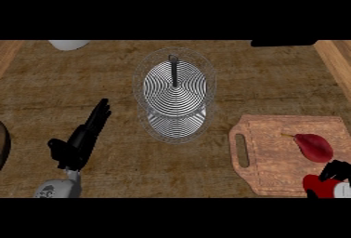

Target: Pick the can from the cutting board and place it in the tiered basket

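**Right hand on the can, the lift is up next**

So the grab looks like where we're at. Down at about 5 o'clock, the right hand (334, 173) has its black fingers curled over a red can (316, 185) at the near right corner of the cutting board (274, 160). Most of the can is hidden by the hand and the bottom edge of the view, so I can't say whether it's standing or tipped. It hasn't left the board yet as far as I can see.

Next move, I'd guess: straight up, then swing toward 11 o'clock to the wire basket (175, 93) in the middle of the surface (82, 79). The basket has a center post (174, 69) sticking up, so the can needs to come down beside that, not on it.

Room-wise, the stretch between board and basket is open. One thing to mind is the dark red fruit (314, 147) just beyond the hand on the board. A white thing (68, 44) at the far left edge is well out of the way.

The left hand (82, 137) sits at 8 o'clock, fingers straight and close together, holding nothing, resting.
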